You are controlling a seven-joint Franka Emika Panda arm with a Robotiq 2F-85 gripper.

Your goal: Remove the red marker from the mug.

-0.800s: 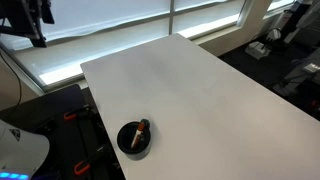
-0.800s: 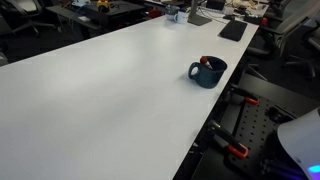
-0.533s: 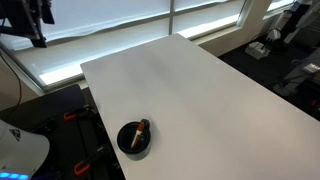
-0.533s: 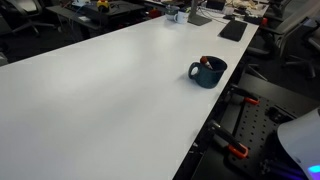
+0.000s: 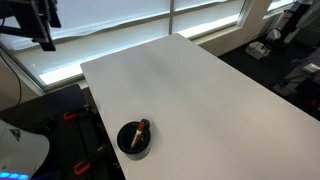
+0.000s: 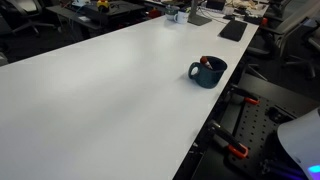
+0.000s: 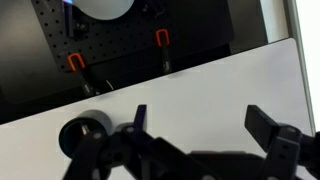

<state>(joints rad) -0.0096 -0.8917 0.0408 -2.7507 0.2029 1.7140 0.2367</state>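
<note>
Closest to us in the wrist view, the gripper (image 7: 198,116) stands spread wide, its two dark fingers (image 7: 265,125) well apart with only bare white table (image 7: 220,80) between them. Just past the left-hand finger a dark round shape sits near the table's edge; we take it for the mug (image 7: 85,132), though it blurs into the gripper's body and we cannot make out its contents there. In both exterior views the mug (image 5: 134,140) (image 6: 207,73) is small, round and dark teal, with a dark inside. It stands close to the long edge of the table (image 5: 190,90) (image 6: 100,90) that runs beside the black frame with orange clamps (image 5: 70,115) (image 6: 236,150). We can read no lettering on its side. The red marker (image 5: 142,128) (image 6: 204,61) is in the mug, a short, thin, red-orange stick tilted against the rim, with one end poking just above it. It seems darker toward one end, but it is too small for us to read any label. Farther off, a dark part of the arm (image 5: 44,25) hangs beyond the far corner in front of the bright windows (image 5: 120,20). At the table's far end lie a flat black thing (image 6: 232,30) and some small items (image 6: 176,15), their print too small to read.
</note>
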